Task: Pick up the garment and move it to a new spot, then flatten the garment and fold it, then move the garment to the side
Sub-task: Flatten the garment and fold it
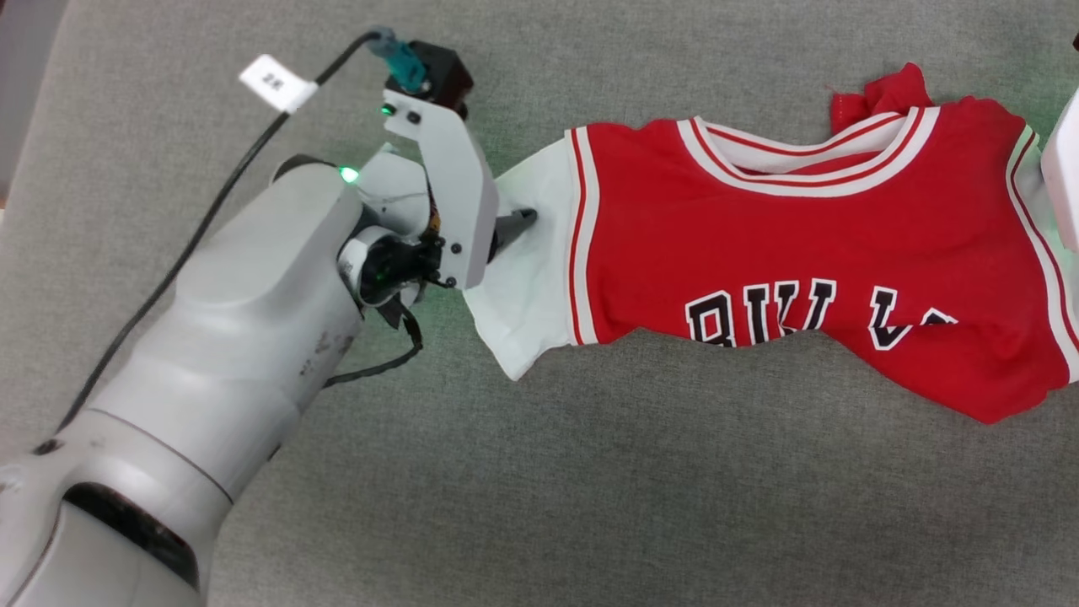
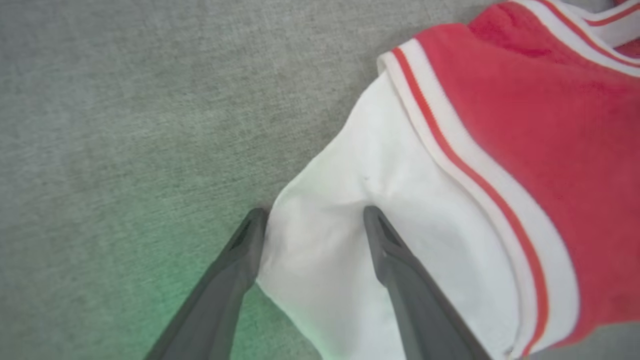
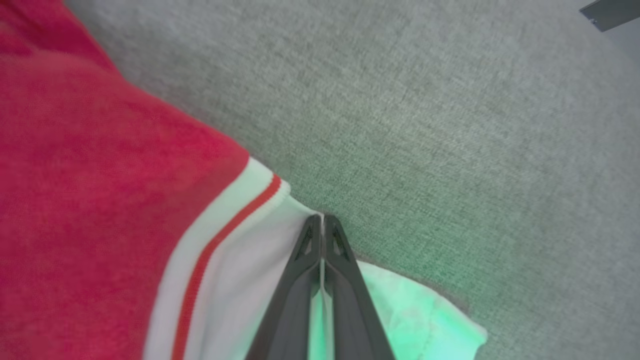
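In the head view the garment (image 1: pixel 809 253) stretches from the middle of the frame to the right edge, mostly in the upper half. Bare grey worktop (image 1: pixel 590 489) runs across the bottom middle and right and along the top left. My left arm comes up from the lower left, and the left fingers (image 1: pixel 518 221) rest on the white sleeve at the garment's left end. A black cable (image 1: pixel 211 202) with a white tag (image 1: pixel 278 82) trails along the upper left, clear of the cloth. A pale part of the right arm (image 1: pixel 1064 169) sits at the right edge, over the other sleeve. In the left wrist view the left fingers (image 2: pixel 385 250) stand spread wide. One is at the sleeve's outer edge and one is on the white cloth, with open worktop (image 2: pixel 125 125) to the left. In the right wrist view the right fingers (image 3: pixel 310 280) are closed together, pinching the white sleeve edge of the garment (image 3: pixel 100 175). Free worktop (image 3: pixel 450 125) fills the upper right, apart from a dark strip (image 3: pixel 610 12) in the corner that I cannot identify.
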### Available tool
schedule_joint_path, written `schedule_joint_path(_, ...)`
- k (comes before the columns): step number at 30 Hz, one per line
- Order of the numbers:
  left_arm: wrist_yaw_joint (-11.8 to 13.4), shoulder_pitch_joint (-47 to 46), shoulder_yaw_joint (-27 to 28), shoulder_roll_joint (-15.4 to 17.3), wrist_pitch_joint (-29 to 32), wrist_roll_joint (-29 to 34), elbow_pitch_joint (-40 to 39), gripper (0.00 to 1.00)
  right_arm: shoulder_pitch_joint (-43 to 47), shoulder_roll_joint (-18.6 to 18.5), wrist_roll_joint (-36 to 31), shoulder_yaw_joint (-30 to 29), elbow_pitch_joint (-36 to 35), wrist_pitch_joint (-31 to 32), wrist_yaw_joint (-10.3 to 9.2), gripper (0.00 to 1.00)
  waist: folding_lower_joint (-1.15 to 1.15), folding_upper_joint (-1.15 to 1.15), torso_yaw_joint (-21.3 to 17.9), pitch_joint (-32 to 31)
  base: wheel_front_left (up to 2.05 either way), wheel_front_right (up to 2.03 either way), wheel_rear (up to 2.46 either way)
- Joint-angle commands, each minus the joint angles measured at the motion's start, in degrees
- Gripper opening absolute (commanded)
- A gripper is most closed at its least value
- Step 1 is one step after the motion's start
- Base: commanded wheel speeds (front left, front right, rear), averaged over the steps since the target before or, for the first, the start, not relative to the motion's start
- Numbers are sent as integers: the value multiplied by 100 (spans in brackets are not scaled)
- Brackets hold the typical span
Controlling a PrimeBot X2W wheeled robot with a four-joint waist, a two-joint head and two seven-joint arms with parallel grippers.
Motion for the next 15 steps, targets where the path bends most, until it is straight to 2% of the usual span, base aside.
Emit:
schedule_joint_path(1, -32, 213, -254, -147, 178, -99, -61, 100, 484, 283, 27, 303, 252, -33, -10, 0, 0, 0, -4, 6, 0, 0, 0)
schedule_joint_path(2, -31, 197, -348, -114, 223, -142, -99, 95, 467, 286, 49, 326, 261, -42, -10, 0, 0, 0, -9, 9, 0, 0, 0)
schedule_joint_path(4, -32, 146, -450, -77, 143, -265, -155, 50, 419, 300, 83, 365, 283, -67, -11, 0, 0, 0, -25, 20, 0, 0, 0)
schedule_joint_path(5, -32, 113, -494, -61, 107, -305, -146, 23, 395, 307, 105, 393, 297, -91, -11, 0, 0, 0, -34, 21, 0, 0, 0)
schedule_joint_path(6, -32, 83, -560, -51, 89, -338, -153, 0, 381, 317, 127, 412, 310, -105, -11, 0, 0, 0, -43, 20, 0, 0, 0)
schedule_joint_path(15, -22, -152, -834, 132, -560, -571, -11, 0, 371, 429, 383, 427, 379, -500, -10, 0, 0, 0, -115, -115, 0, 0, 0)
